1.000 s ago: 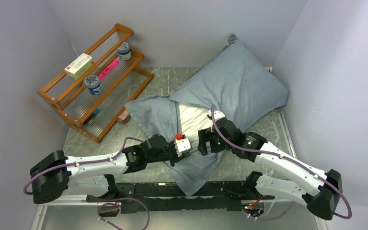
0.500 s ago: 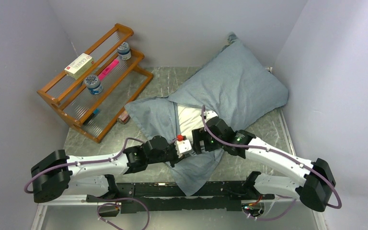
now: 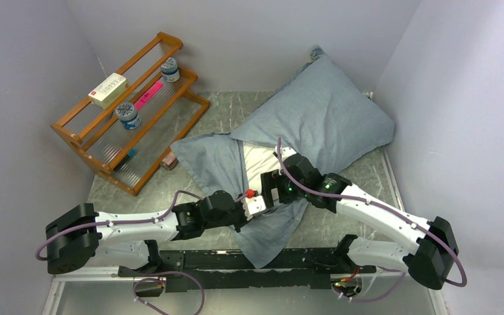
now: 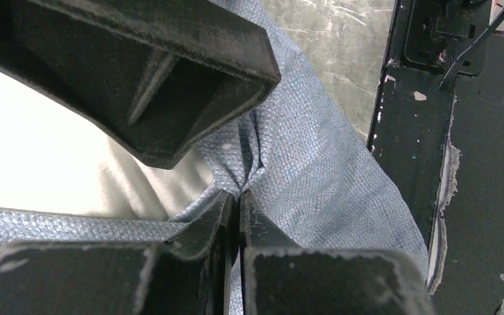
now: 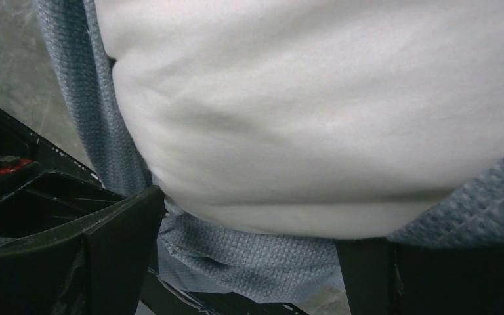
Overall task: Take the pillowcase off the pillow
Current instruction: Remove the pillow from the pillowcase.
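Observation:
The slate blue-grey pillowcase (image 3: 321,125) still covers most of the pillow at the back right. Its open end trails toward the near edge, as a loose flap (image 3: 269,230). The white pillow (image 3: 257,164) shows bare at that opening. My left gripper (image 3: 264,209) (image 4: 239,197) is shut on a pinched fold of pillowcase (image 4: 315,164) right beside the white pillow (image 4: 39,164). My right gripper (image 3: 270,189) (image 5: 246,262) stands open, with its fingers (image 5: 118,256) on either side of the pillow (image 5: 302,98) end and pillowcase cloth (image 5: 256,256) under it.
A wooden two-tier rack (image 3: 79,134) with two jars (image 3: 129,115), a white box (image 3: 107,90) and a pink item stands at the back left. Grey walls close in the left, back and right sides. A black rail (image 3: 223,259) runs along the near edge.
My right gripper has moved left and forward onto the pillow's bare end, and its jaws have spread wider. My left gripper has kept its hold and shifted slightly right.

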`<state>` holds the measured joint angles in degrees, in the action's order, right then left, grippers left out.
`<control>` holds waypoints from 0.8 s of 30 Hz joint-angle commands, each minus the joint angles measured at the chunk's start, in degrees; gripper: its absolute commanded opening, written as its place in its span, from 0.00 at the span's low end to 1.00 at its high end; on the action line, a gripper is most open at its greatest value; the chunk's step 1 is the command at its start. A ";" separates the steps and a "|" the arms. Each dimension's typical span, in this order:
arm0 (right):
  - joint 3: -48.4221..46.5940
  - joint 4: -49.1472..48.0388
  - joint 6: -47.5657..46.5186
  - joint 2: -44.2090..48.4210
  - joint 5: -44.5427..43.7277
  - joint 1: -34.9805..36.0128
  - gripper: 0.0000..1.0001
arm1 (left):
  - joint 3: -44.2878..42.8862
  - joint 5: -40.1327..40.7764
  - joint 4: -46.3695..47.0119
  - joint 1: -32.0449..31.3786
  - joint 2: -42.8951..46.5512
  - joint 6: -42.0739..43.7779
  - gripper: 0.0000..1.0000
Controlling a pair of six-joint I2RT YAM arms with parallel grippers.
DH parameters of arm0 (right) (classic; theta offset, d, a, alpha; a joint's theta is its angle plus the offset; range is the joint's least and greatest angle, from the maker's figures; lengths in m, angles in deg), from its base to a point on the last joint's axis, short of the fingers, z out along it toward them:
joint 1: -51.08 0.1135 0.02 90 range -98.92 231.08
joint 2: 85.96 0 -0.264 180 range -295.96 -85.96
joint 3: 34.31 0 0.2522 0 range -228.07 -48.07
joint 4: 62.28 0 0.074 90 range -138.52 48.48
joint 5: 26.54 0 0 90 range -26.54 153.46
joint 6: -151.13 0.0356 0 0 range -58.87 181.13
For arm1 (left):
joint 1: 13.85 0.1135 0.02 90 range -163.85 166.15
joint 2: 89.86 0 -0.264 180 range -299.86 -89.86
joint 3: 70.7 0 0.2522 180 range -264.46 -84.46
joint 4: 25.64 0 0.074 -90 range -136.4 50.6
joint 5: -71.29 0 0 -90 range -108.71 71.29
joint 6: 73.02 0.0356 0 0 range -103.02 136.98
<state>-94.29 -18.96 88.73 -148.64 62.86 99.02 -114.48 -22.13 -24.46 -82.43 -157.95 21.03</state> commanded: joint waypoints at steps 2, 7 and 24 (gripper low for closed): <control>-2.41 -9.43 -0.38 -1.29 2.93 0.04 0.98 | -0.92 -7.50 -6.36 -3.61 -0.57 -1.86 0.09; 1.23 -12.03 -1.00 -4.16 1.30 0.03 0.97 | -1.37 -8.20 -6.08 -4.37 0.82 -2.17 0.09; -8.98 -22.00 -4.37 -12.25 10.18 -0.92 0.23 | -0.48 -9.66 -4.67 -4.68 2.45 -2.90 0.08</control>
<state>-97.00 -24.55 84.99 -158.56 65.11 97.71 -115.34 -21.74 -26.28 -83.87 -156.09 20.99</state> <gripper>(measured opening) 0.323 0.090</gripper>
